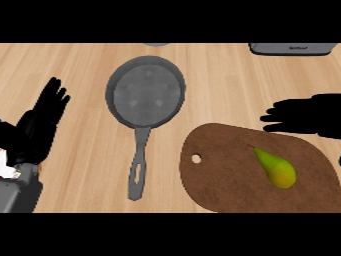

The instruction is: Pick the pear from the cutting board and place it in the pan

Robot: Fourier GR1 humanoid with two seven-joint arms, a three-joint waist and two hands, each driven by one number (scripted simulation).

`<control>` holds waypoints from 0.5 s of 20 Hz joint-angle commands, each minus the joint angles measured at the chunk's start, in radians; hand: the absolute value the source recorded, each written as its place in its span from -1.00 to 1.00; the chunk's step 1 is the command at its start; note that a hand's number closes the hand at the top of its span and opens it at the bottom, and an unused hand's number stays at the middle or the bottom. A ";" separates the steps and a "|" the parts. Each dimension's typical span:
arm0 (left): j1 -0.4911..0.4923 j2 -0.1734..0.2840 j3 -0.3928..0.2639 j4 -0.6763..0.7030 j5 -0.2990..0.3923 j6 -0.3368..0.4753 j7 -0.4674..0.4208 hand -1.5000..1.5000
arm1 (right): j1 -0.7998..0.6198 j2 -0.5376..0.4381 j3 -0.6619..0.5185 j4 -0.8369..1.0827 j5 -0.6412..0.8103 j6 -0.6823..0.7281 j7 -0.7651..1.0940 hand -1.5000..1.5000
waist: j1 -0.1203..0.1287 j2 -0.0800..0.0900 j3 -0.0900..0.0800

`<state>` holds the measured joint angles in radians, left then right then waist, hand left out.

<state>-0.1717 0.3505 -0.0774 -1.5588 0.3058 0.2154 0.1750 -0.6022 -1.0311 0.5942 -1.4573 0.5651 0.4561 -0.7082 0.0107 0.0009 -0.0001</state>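
the pear (276, 168) is lying on the brown cutting board (225, 185) nearest the lower edge, untouched. the right hand (317, 116) is hovering just beyond it, fingers straight and spread apart. the left hand (44, 117) is resting open at the left edge, fingers up. the grey pan (145, 93) is sitting farther back, handle pointing near.

Grey appliance (292, 48) cut off at top edge, cutting board (225, 165) clipped below, right hand (320, 116) partly off-frame

I see yellow-green pear (276, 169), dark brown cutting board (225, 185), grey pan (145, 92), pale wood-grain counter (69, 60), black hands.
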 commanded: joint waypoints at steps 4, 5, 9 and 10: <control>-0.007 -0.043 0.024 0.082 -0.026 -0.022 -0.063 0.00 | 0.100 -0.093 -0.082 -0.169 0.073 0.005 -0.038 -1.00 | -0.025 -0.003 -0.001; -0.015 -0.006 0.057 0.043 -0.008 -0.036 -0.017 0.00 | 0.067 -0.045 -0.084 -0.184 0.087 0.052 0.008 -1.00 | -0.015 -0.003 0.000; 0.059 -0.027 0.045 0.009 -0.025 -0.060 -0.039 0.00 | 0.122 0.015 -0.122 -0.225 0.082 0.082 0.041 -1.00 | -0.010 -0.003 0.000; 0.056 -0.056 -0.001 -0.055 -0.073 0.003 0.000 0.00 | 0.100 0.027 -0.121 -0.187 0.079 0.088 0.006 -1.00 | -0.006 -0.003 0.000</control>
<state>-0.1476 0.3188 -0.0516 -1.5433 0.2709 0.1874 0.1501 -0.5070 -1.0341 0.5057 -1.6262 0.6472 0.4636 -0.6613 0.0003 -0.0014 -0.0003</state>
